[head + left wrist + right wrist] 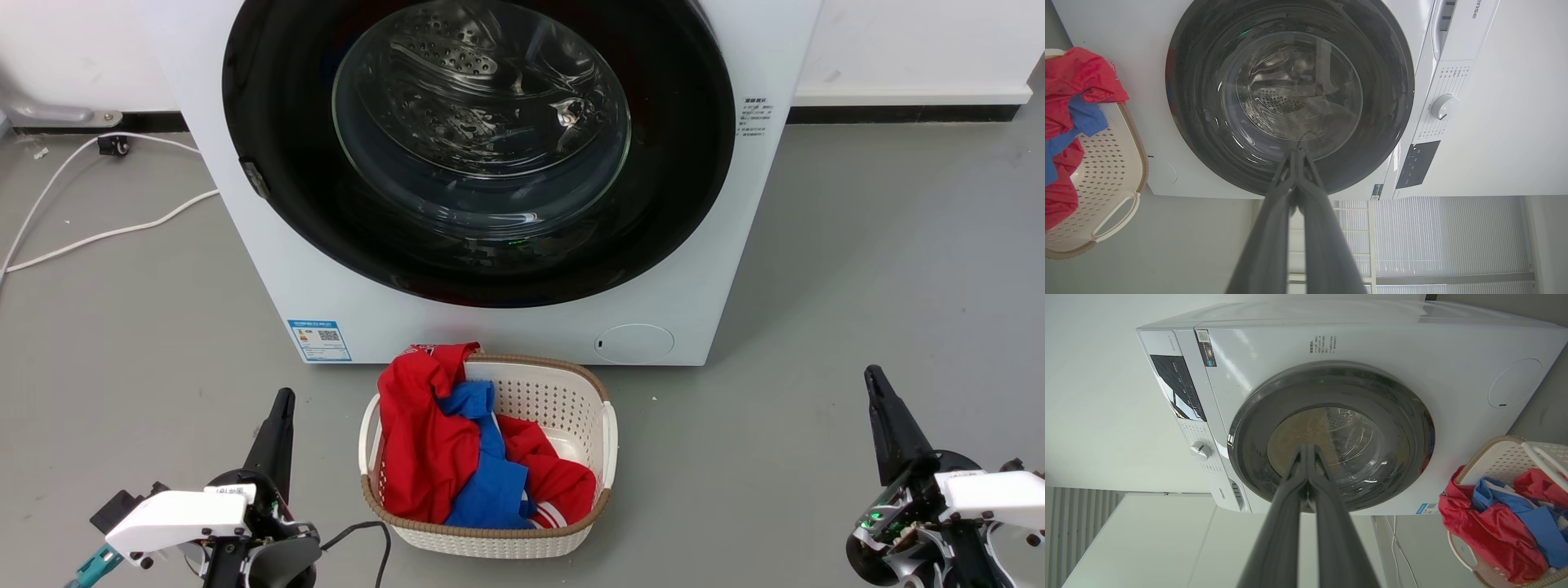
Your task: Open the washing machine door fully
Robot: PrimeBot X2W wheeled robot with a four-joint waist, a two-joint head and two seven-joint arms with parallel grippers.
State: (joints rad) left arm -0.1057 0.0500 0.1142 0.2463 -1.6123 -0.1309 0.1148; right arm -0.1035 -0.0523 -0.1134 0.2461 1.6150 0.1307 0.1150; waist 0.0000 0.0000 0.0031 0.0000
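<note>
In the head view, the washing machine door (482,122) is seen at 12 o'clock, closed flat against the white washing machine (490,331). A laundry basket (609,433) (red and blue clothes (433,449) heaped inside) is set at 6 o'clock, just before the machine. The left gripper (283,402) is found at 7 o'clock and the right gripper (874,377) at 4 o'clock, both well apart from the door. In the left wrist view, the left fingers are pressed together, empty, outlined against the door's glass. In the right wrist view, the right fingers are likewise pressed together and empty.

Glossy black door (269,106) shut; white machine (490,331)
</note>
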